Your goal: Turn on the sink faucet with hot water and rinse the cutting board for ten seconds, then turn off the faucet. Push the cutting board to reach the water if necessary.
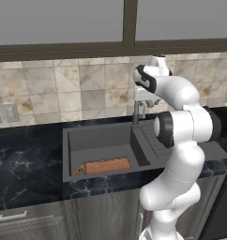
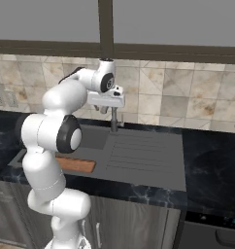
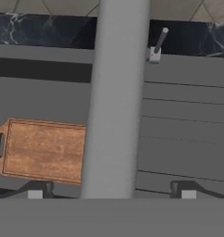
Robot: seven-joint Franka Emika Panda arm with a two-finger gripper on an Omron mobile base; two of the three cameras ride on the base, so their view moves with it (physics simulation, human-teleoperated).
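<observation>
Close before the hand camera, sink faucet (image 3: 115,92) spout as a grey column, standing between the two fingertips (image 3: 40,189) of the gripper (image 3: 111,190); jaws spread wide, grasping nothing. Beyond it, small lever (image 3: 158,44) at the back edge of the sink (image 3: 188,120). Cutting board (image 3: 44,150) flat in the basin, handle end away from the drainboard. No water seen. Risk, as a judgement: bumping the spout instead of the lever, or pushing the lever to the cold side; board possibly lying beside the stream.

- Reddish-brown grained wood is shown by the cutting board (image 3: 44,150), below the gripper.
- Matt dark grey is seen on the sink (image 1: 99,138).
- Smooth grey metal forms the sink faucet (image 3: 115,92).
- Glossy veined black marble forms the counter (image 1: 26,164).
</observation>
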